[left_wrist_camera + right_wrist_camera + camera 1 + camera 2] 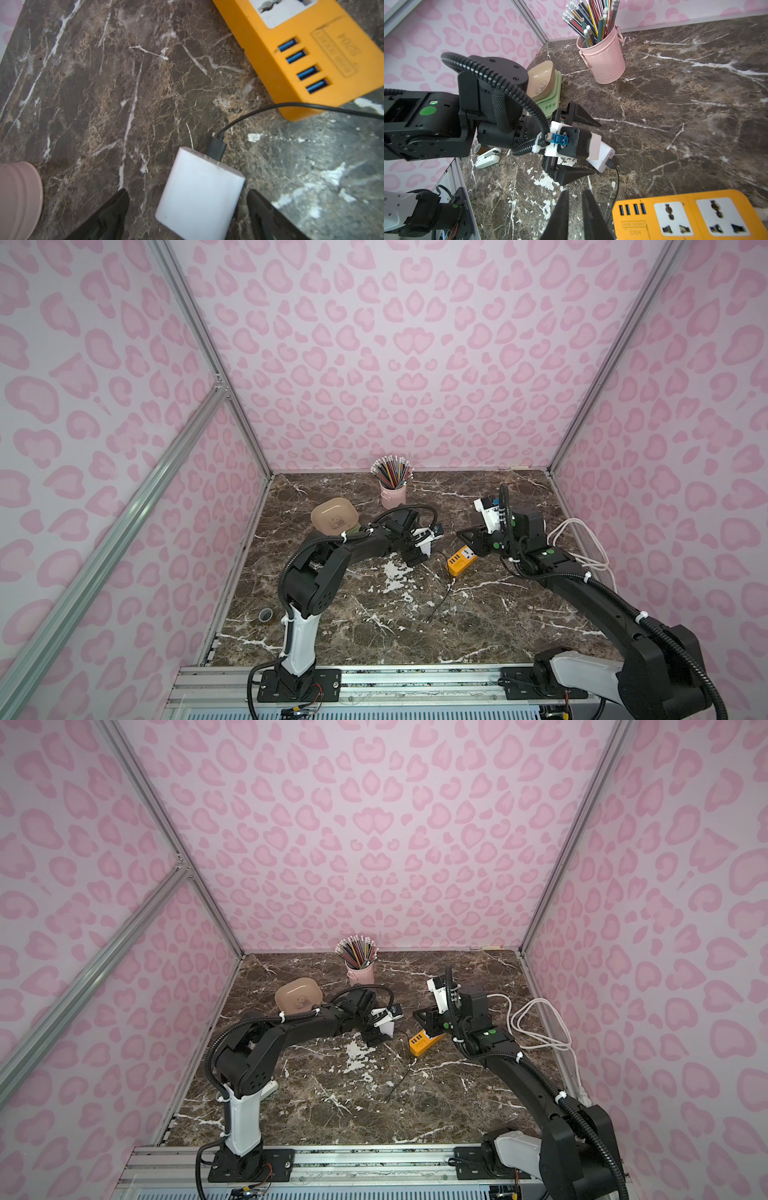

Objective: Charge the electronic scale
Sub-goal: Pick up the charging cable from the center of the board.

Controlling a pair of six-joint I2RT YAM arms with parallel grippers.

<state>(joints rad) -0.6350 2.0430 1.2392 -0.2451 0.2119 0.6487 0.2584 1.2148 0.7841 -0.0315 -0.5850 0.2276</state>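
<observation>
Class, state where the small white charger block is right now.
Left wrist view: the charger block is between the left gripper's open jaws, mid-table, beside the orange plastic power strip's USB end.

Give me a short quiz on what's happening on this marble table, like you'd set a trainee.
1. True or false: the black cable is plugged into the white charger block.
2. The left tool has its jaws: A) wide open, one on each side of the white charger block; B) clamped on the black cable; C) closed and empty.
3. How many blue USB ports does the orange power strip show?

Key: 1 true; 2 A; 3 four.
</observation>
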